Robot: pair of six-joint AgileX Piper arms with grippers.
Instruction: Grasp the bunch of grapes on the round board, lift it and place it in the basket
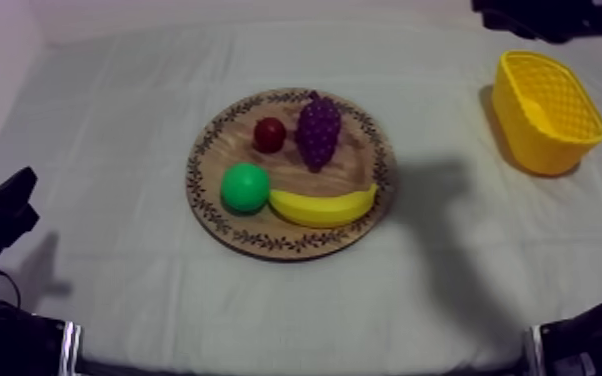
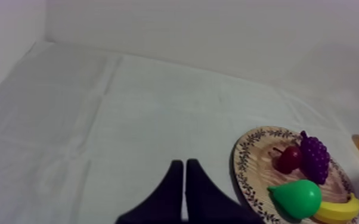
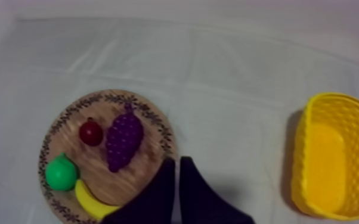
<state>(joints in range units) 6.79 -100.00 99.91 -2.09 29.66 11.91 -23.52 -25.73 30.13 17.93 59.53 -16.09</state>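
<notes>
Wooden board (image 1: 350, 168) sits mid-table, with the yellow basket (image 1: 521, 135) well apart at my right. The bunch of grapes (image 3: 123, 141) lies on the board, stem toward the far rim. The right gripper (image 3: 179, 164), fingers pressed together and empty, hangs just short of it, nearer than the left gripper (image 2: 183, 167), which is also closed.

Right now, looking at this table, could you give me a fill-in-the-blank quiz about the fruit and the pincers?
1. Counting the bunch of grapes, the wooden board carries ___ pieces of toy fruit.
2. The pear beside the banana is ___ in colour.
3. Inside, the yellow basket is ___.
4. The left pincer and the right pincer, both shut, hold ___.

Missing words: four; green; empty; nothing.
</notes>
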